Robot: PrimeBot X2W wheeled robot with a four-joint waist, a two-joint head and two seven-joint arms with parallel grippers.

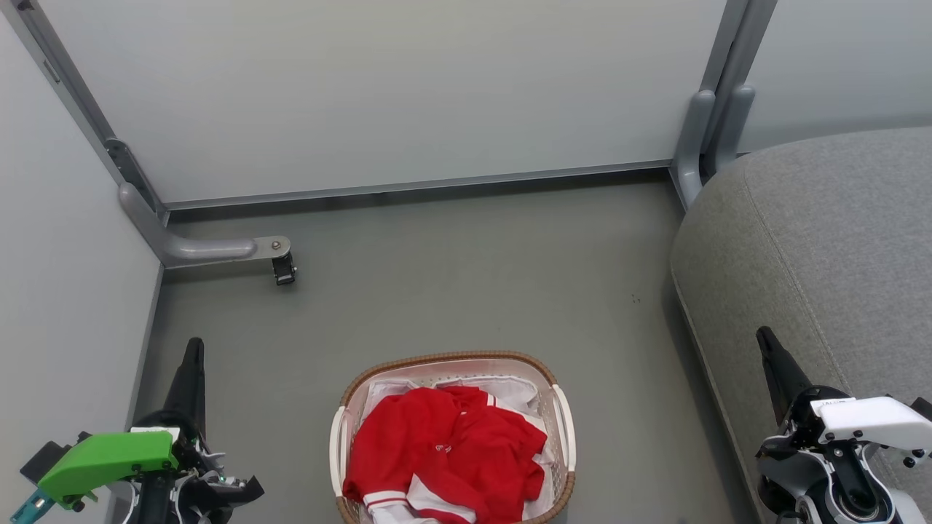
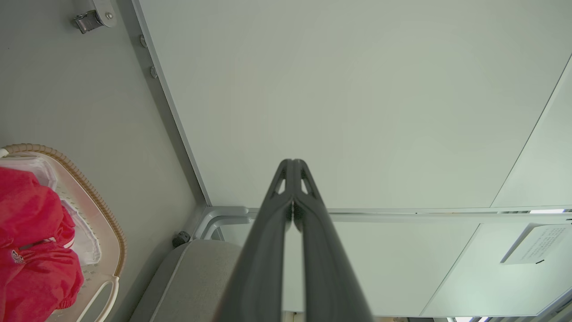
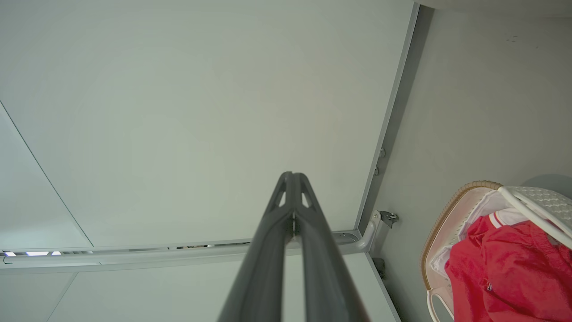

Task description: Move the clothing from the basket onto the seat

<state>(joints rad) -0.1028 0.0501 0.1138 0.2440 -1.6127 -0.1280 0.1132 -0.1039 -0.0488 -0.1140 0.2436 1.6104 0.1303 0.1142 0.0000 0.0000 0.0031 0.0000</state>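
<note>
In the head view the task looks barely begun. The clothing [image 1: 444,451] lies heaped in the basket [image 1: 451,358] at the near middle of the floor [image 1: 466,276], and the part of the seat [image 1: 823,240] that shows at the right carries no garment. By my judgement every lift and carry is yet to do. The left claw [image 1: 194,349] rises at the near left and the right claw [image 1: 766,342] at the near right, beside the seat's edge. Each has its fingers pressed together into one dark spike and pinches nothing. The clothing is bright red, soft and crumpled, with white panels and a striped cuff at its near edge. The basket is oval, of white perforated plastic with a brown woven-look rim and white side handles. The seat is grey, coarse-woven upholstery, rounded at the corner, with a stitched seam.

In the left wrist view the left claw [image 2: 293,167] is closed tip to tip against pale, smooth partition panels [image 2: 357,89]. The red clothing [image 2: 31,237] sits in the basket [image 2: 107,223] over a white liner [image 2: 85,243], and the grey seat [image 2: 196,273] lies beyond.

In the right wrist view the right claw [image 3: 293,179] is likewise closed and empty. The clothing [image 3: 505,268] fills the basket [image 3: 440,219] at the right.
</note>
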